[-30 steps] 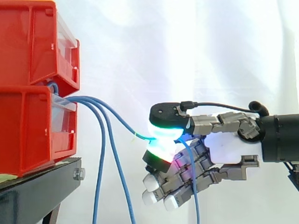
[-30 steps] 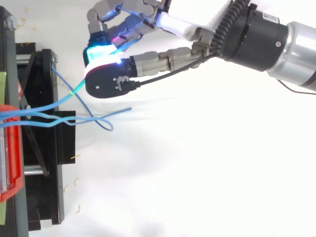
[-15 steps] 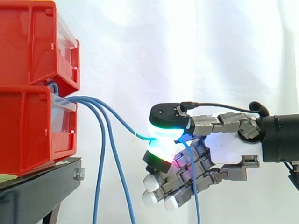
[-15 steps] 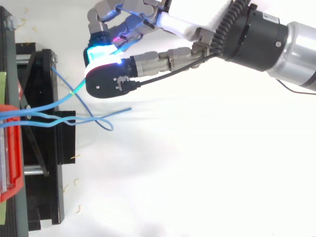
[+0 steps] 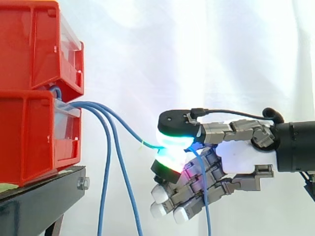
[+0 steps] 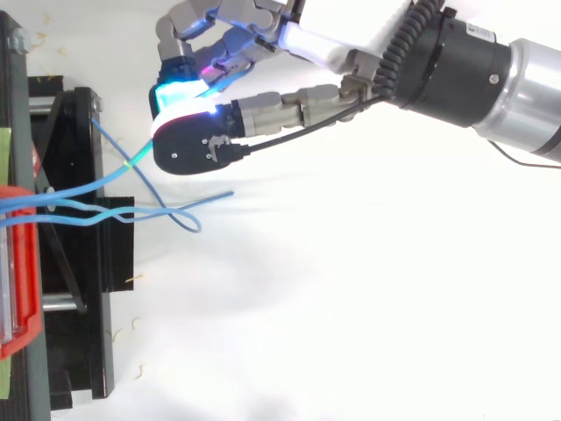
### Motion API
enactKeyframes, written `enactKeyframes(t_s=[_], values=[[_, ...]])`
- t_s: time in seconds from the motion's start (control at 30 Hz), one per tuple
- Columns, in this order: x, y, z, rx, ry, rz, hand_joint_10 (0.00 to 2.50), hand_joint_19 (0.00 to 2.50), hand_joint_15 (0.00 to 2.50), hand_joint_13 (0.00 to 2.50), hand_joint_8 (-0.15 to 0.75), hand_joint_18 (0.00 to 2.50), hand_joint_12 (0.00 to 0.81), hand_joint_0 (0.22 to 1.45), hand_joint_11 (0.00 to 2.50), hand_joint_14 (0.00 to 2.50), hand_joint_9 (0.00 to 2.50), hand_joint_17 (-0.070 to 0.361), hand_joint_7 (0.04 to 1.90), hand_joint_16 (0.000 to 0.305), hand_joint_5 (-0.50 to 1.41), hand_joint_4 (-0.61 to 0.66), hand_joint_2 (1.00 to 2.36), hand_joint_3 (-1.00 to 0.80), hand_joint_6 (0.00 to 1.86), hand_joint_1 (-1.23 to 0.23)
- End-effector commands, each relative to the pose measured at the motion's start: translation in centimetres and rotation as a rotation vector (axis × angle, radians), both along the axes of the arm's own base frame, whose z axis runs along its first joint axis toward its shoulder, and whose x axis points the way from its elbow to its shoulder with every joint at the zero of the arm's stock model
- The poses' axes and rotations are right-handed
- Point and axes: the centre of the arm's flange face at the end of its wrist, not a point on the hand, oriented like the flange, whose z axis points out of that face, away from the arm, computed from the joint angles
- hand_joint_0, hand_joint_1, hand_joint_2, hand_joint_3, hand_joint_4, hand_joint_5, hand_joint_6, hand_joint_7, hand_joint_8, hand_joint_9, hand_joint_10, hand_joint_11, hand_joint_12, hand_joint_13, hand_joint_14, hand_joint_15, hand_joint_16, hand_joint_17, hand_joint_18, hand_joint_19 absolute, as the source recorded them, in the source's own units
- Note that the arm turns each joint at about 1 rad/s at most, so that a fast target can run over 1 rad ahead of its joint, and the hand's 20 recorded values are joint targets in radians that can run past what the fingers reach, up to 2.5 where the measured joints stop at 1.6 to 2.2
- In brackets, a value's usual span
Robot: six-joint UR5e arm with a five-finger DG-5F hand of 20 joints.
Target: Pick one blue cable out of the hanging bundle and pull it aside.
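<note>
White curtain backs the hand (image 5: 235,153), its glowing pads pinching one blue cable (image 5: 123,124) whose length runs up and left to the red bins (image 5: 34,123), so pulling aside likely means rightward.

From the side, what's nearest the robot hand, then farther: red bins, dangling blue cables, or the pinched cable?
1. Thin blue cable, pinched in the hand's fingers.
2. Two dangling blue cables, left of it.
3. Stacked red plastic bins, far left.
</note>
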Motion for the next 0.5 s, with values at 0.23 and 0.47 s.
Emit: enactKeyframes(t_s=[0.23,0.47], values=[[-0.03,0.00,-0.07,0.000,0.001,-0.001,0.01,0.50,0.38,0.64,0.360,0.62,0.456,0.65,0.62,0.01,0.83,0.138,1.53,0.062,-0.15,0.31,1.00,0.10,0.90,-0.81],[-0.03,0.00,-0.07,0.000,0.001,-0.001,0.01,0.51,0.37,0.64,0.360,0.62,0.456,0.65,0.63,0.01,0.83,0.138,1.54,0.062,-0.15,0.31,1.00,0.11,0.90,-0.81]])
